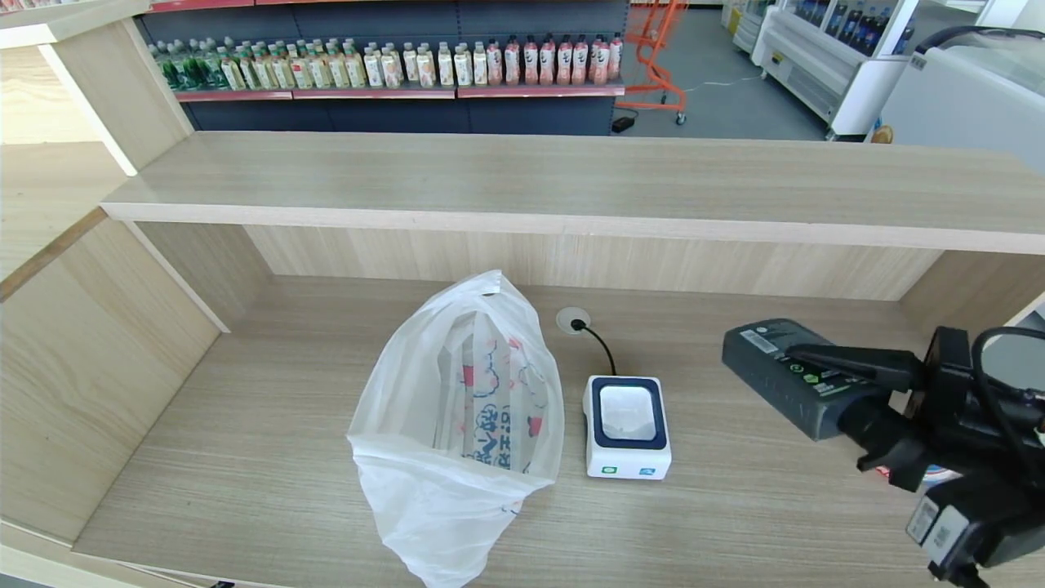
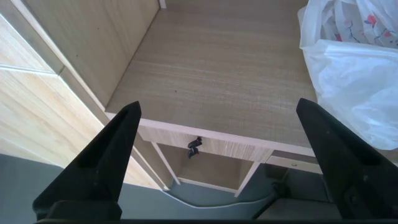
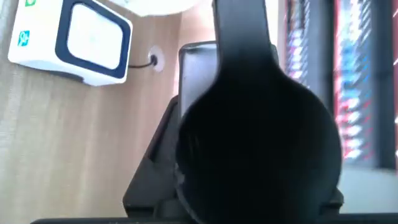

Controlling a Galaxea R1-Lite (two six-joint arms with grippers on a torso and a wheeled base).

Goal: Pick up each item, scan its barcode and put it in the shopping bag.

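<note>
At the right of the counter my right gripper (image 1: 849,384) is shut on a dark grey box (image 1: 780,367) with white labels, held above the counter to the right of the scanner (image 1: 627,425). The scanner is white with a dark-framed window and a black cable. A white plastic shopping bag (image 1: 457,425) stands open left of the scanner, with only its own print to be seen inside. In the right wrist view the box (image 3: 193,87) is seen behind a black finger (image 3: 249,74), with the scanner (image 3: 74,43) beyond. My left gripper (image 2: 221,140) is open, off the counter's near left edge, with the bag (image 2: 357,68) to one side.
The wooden counter (image 1: 245,457) is walled at the left, back and right, with a raised ledge (image 1: 522,188) along the back. A cable hole (image 1: 573,320) sits behind the scanner. Bare room lies left of the bag and in front of the scanner.
</note>
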